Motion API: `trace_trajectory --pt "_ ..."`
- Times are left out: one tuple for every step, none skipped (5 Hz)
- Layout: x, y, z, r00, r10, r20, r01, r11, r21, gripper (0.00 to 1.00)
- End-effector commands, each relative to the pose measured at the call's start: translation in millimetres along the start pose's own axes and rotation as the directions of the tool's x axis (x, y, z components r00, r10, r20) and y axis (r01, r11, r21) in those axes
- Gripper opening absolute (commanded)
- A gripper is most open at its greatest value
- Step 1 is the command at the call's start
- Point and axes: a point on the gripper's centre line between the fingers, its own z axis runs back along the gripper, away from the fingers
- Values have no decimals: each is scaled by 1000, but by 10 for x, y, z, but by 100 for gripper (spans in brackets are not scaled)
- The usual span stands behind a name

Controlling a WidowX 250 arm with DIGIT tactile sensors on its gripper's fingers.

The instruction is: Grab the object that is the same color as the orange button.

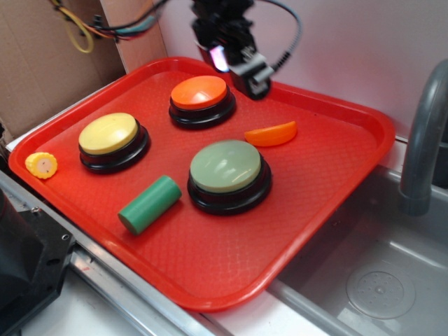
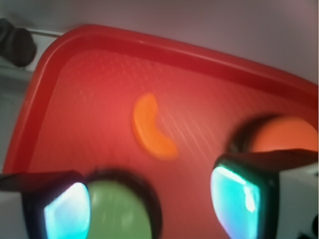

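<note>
our gripper hangs above the tray, between the orange button and the green button, and its fingers stand spread with nothing between them, as the wrist view shows: a wide gap with bare tray and the slice beyond it. we judge it is held high and apart like this so that it can come down over the target without knocking the buttons. the slice lies flat on the tray, free of everything, to the right of the orange button and just beyond the green button; in the wrist view the slice sits ahead of the gap, a little left of its middle, so we would need to shift towards it before closing. counting what is on the tray: three buttons, one orange, one yellow, one green; one slice; one green cylinder lying on its side near the front; one corn piece resting at the left rim. beside the tray we see one sink with one faucet.
</note>
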Motion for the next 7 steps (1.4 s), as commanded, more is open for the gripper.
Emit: trace_trajectory --pt "295 -98 -299 999 -32 24 31 998 49 100" --pt "249 -118 -415 999 -43 9 42 997 65 100" --pt "229 -121 -505 999 -40 0 40 996 77 100" --pt "190 -143 -576 999 -38 9 38 998 51 100" --pt "165 -153 -606 999 -40 8 40 998 46 100" --pt "141 -159 -646 1000 -24 6 24 998 51 98" --pt "131 -171 -656 999 -35 1 35 998 45 0"
